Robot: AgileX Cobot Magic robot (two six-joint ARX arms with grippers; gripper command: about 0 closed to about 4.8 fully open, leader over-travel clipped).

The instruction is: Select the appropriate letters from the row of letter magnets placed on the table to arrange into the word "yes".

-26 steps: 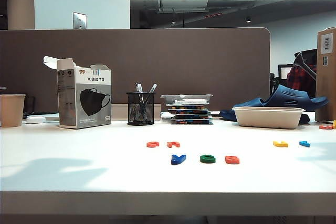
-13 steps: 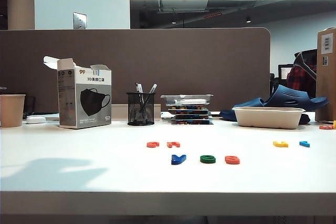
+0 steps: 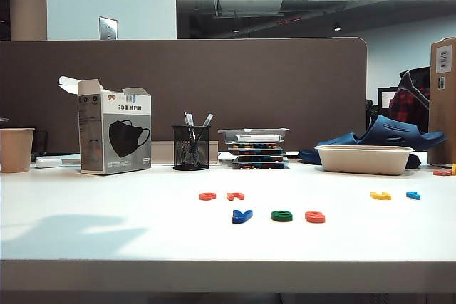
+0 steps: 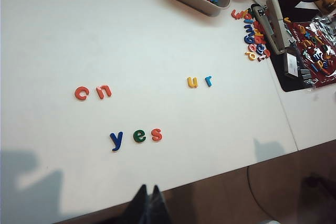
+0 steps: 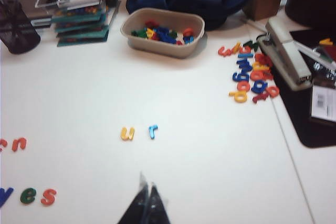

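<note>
Flat plastic letter magnets (image 4: 135, 137) spell "yes" on smooth white table (image 4: 157, 35); left pincer (image 4: 146, 196) and right pincer (image 5: 146, 195) together.

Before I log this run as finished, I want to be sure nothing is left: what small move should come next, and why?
Probably none on the letters: the blue y, green e and orange-red s already sit in a row reading "yes". The left gripper and right gripper are shut, empty and above the table, so just park both arms.
</note>
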